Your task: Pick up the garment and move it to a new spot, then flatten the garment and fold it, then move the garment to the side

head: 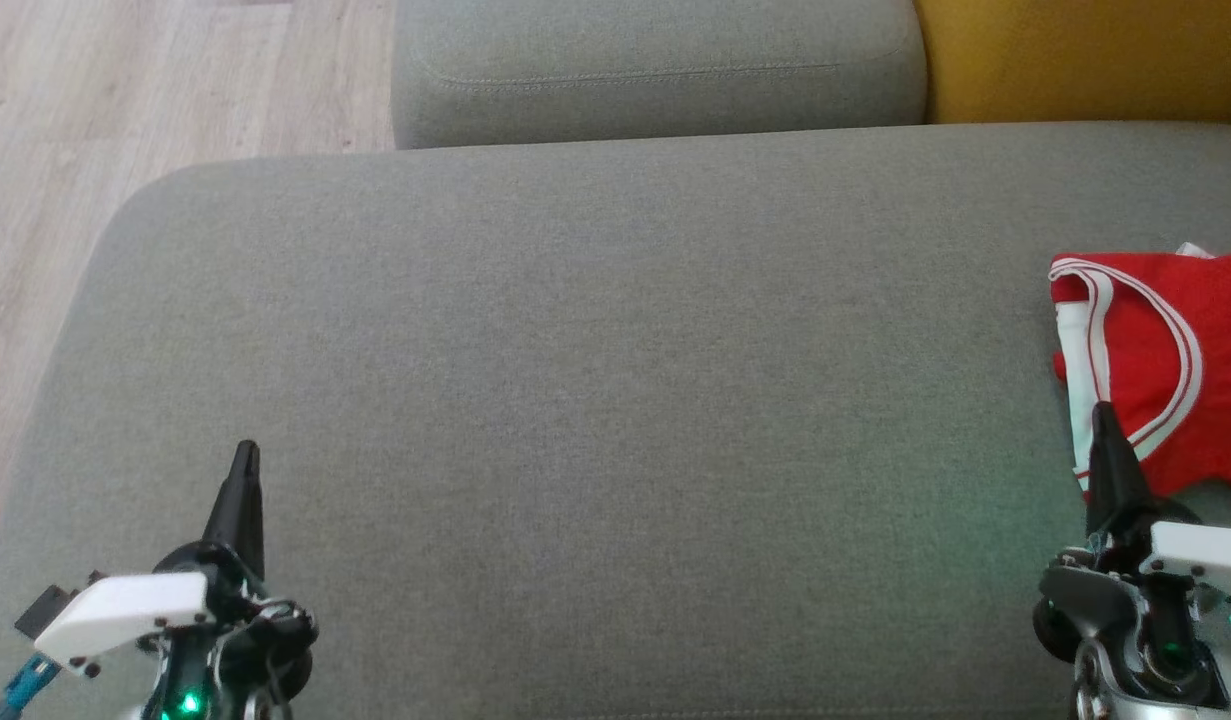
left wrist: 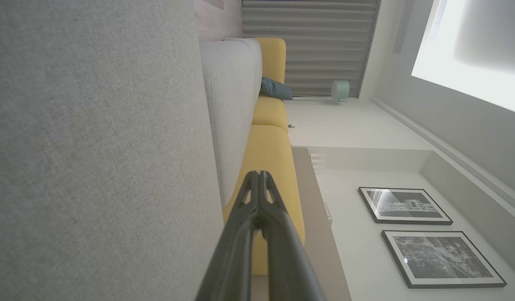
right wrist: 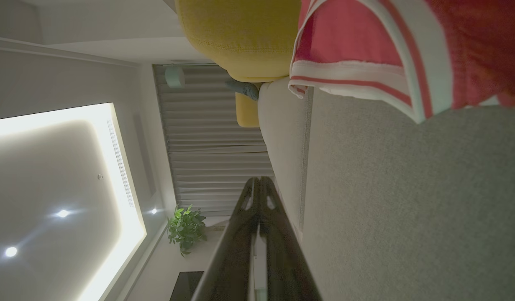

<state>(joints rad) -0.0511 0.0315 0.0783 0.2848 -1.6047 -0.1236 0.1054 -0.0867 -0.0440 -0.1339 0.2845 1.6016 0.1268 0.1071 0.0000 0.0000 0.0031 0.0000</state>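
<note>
Garment parked at far right of seat, both grippers clenched and empty.
Saw grey seat cushion (head: 595, 400) spanning most of head view. Found red garment (head: 1165, 350) with white trim lying compact, seemingly folded, at cushion's right edge, partly cut off by frame. Noted left gripper (head: 245, 455) low at left, well apart from garment, fingers pressed together on nothing. Noted right gripper (head: 1102, 412) low at right, equally closed and empty, tip overlapping garment's near edge in head view but apart from it in right wrist view. Judged step as either pre-pick or final move-to-side done; couldn't settle which. For a pick, needed right fingers parted first, then a short reach forward onto the trimmed edge and a pinch through the layers.
</note>
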